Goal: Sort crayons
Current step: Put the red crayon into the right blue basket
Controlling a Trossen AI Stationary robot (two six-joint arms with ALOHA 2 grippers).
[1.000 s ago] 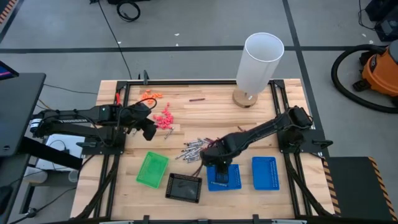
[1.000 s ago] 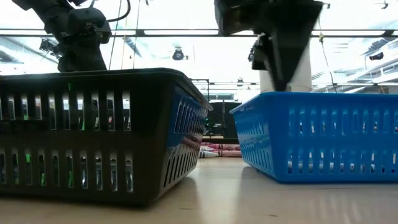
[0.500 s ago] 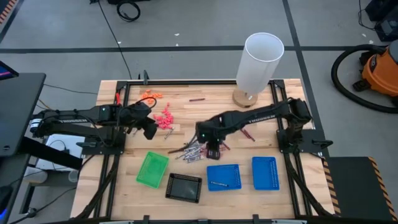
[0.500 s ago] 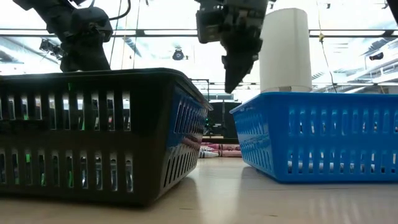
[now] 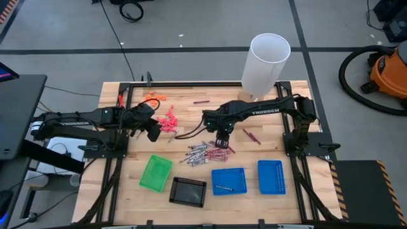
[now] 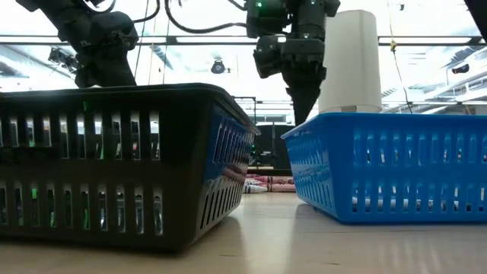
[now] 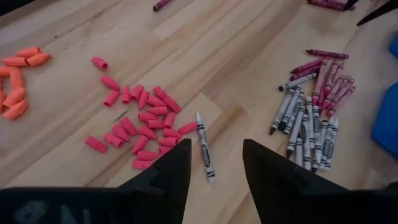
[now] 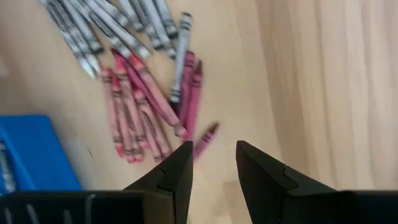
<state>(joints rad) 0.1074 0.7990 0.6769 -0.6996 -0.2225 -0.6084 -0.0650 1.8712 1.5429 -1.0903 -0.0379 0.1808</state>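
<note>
A pile of grey-white and maroon crayons (image 5: 205,153) lies on the wooden table, beyond the trays. My right gripper (image 5: 220,141) hangs above the pile's right end, pointing down, open and with nothing between its fingers (image 8: 213,165). Maroon crayons (image 8: 140,115) and grey ones (image 8: 118,25) lie flat below it. One crayon (image 5: 222,187) lies in the left blue tray (image 5: 229,173). My left gripper (image 5: 152,132) waits at the left, open (image 7: 216,162), above a lone grey crayon (image 7: 204,154) that lies flat on the wood.
Pink chunky bits (image 5: 168,122) and orange bits (image 5: 152,97) lie at the far left. A green tray (image 5: 156,173), a black tray (image 5: 188,191) and a second blue tray (image 5: 271,176) line the near side. A white cylinder (image 5: 267,63) stands far right. Stray maroon crayons (image 5: 251,136) lie apart.
My right gripper has swung from over the left blue tray toward the table's far edge and now hangs above the right end of the crayon pile, still pointing down. The gap between its fingers looks the same.
</note>
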